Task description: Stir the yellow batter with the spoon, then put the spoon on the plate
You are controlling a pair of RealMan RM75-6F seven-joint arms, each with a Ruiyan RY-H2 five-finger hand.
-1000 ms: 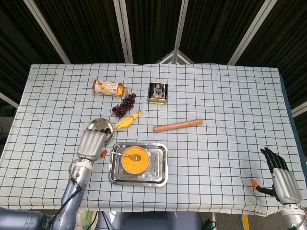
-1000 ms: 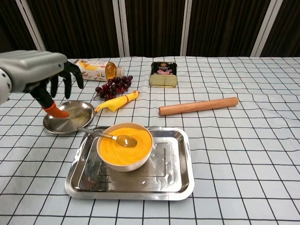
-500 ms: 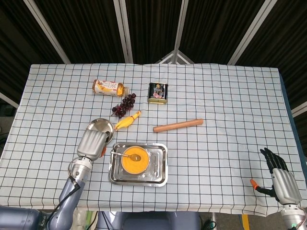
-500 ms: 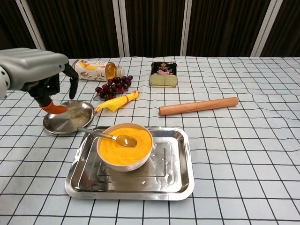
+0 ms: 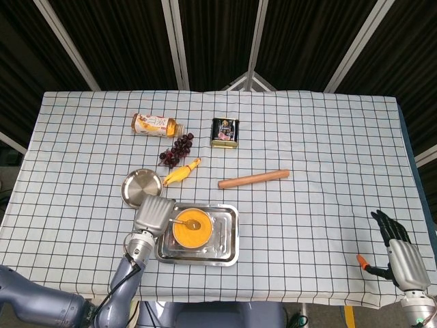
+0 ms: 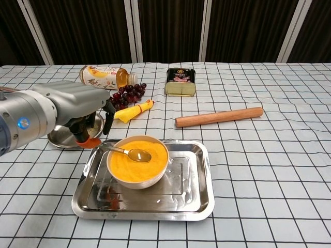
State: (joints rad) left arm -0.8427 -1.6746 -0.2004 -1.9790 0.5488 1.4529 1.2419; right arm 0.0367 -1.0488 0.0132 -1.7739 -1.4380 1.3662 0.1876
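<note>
A bowl of yellow batter [image 5: 191, 230] [image 6: 137, 163] stands in a steel tray [image 5: 229, 256] [image 6: 202, 204]. The spoon [image 5: 179, 221] [image 6: 126, 151] lies in it, its scoop on the batter and its handle over the bowl's left rim. My left hand [image 5: 153, 213] [image 6: 75, 106] hovers at the tray's left edge, just left of the handle's end, fingers hanging down and apart, holding nothing. The round steel plate [image 5: 138, 186] [image 6: 61, 137] lies behind it, partly hidden in the chest view. My right hand [image 5: 399, 251] hovers open above the table's front right corner, seen only in the head view.
Behind the tray lie a yellow rubber toy [image 5: 181, 172] [image 6: 132, 111], dark grapes [image 5: 176, 152] [image 6: 126, 95], a bottle on its side [image 5: 153, 124] [image 6: 103, 76], a square tin [image 5: 224, 132] [image 6: 180, 81] and a wooden rolling pin [image 5: 253, 179] [image 6: 219, 117].
My left hand has moved right and toward the tray, off the plate, and now sits lower beside the spoon handle. The spoon, bowl and right hand have not moved.
</note>
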